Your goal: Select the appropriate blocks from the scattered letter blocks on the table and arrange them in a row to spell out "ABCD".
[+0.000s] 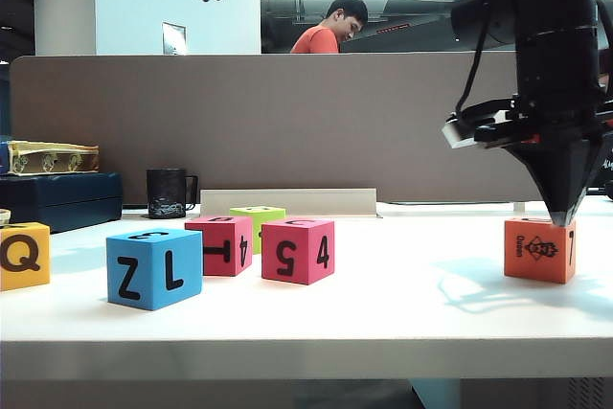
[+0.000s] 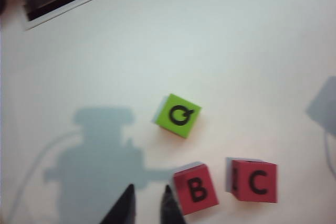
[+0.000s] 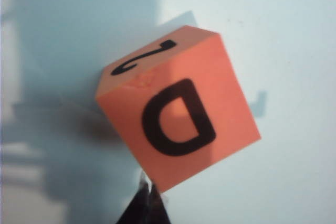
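1. Right hand [image 1: 558, 220] points straight down, fingers pressed together, tip on the top edge of the orange cube [image 1: 540, 250] at the surface's [image 1: 383, 313] right side.
2. Left hand [image 2: 148, 205] hangs high over the surface, fingers narrowly parted, pinching nothing, beside the red B cube [image 2: 196, 189].

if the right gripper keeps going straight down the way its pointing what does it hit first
Most likely the orange D block. The right gripper, shut, points straight down with its tip at that block's top edge, near a corner in the right wrist view. Whether it already touches is hard to tell; below the block is the table.
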Motion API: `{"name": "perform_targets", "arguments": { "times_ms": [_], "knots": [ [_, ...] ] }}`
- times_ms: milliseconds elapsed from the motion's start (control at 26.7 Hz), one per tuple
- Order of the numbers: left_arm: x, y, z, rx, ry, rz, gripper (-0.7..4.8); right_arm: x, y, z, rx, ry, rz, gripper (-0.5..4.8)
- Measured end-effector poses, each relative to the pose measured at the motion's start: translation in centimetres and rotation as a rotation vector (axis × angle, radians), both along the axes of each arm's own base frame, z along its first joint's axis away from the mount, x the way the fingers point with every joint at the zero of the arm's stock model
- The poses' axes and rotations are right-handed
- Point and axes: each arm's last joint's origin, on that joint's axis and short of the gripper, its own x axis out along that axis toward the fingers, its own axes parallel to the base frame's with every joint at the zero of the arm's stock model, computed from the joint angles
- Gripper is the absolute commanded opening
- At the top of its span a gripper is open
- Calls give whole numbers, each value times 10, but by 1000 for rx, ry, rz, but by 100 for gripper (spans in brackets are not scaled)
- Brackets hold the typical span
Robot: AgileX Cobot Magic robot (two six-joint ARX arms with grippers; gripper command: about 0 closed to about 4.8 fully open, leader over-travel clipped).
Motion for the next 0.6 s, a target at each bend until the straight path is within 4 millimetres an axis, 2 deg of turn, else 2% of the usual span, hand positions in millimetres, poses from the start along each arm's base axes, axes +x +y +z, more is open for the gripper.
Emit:
{"name": "perform_targets", "arguments": {
  "times_ms": [150, 412, 600],
  "knots": [
    [0, -3, 1, -67, 19, -61, 46, 5, -9, 0, 5, -18, -31, -1],
    [-2, -11, 5, -284, 76, -259, 46, 10, -19, 1, -30, -57, -73, -1],
    [-3, -13, 6, -332, 92, -305, 46, 12, -26, 1, -64, -67, -98, -1]
  ]
}}
